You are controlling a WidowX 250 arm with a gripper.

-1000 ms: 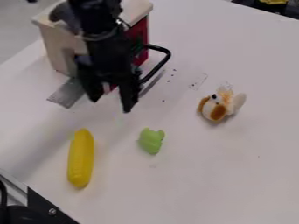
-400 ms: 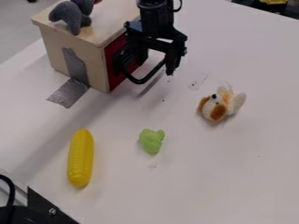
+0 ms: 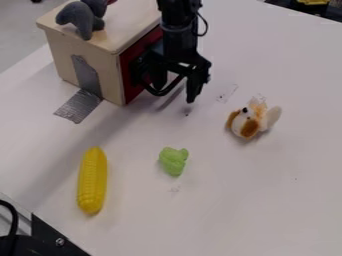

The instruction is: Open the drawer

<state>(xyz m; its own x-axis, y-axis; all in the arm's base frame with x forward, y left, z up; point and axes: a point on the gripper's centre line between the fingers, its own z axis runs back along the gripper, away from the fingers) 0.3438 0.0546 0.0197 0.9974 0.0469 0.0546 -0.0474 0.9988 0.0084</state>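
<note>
"Progress?"

"Little, by my reckoning. On my feed the red-fronted drawer (image 3: 128, 64) looks closed, its face about level with the edge of the pale wooden box (image 3: 93, 45) around it. No gap that I can make out."

"And your end of things?"

"I've got the black two-finger gripper (image 3: 175, 94) at the curved black bar handle (image 3: 159, 93) on the drawer's front. The approach, I'd call done, or very nearly."

"Are you clamped on?"

"No. My jaws are apart. One finger seems to hang inside the loop, between bar and drawer front; the other is out beyond the bar. Whether either touches it, I can't tell from here."

"So what's left?"

"All the actual opening. As I judge it, I need the inner finger properly behind the bar, then either a squeeze or just a hook, and a pull straight away from the red front. Squeezing may not even be needed with a loop like that."

"Any worry?"

"If the finger sits too shallow, it could slide off the bar and leave the drawer where it is. I'd check the depth before I draw back."
</note>
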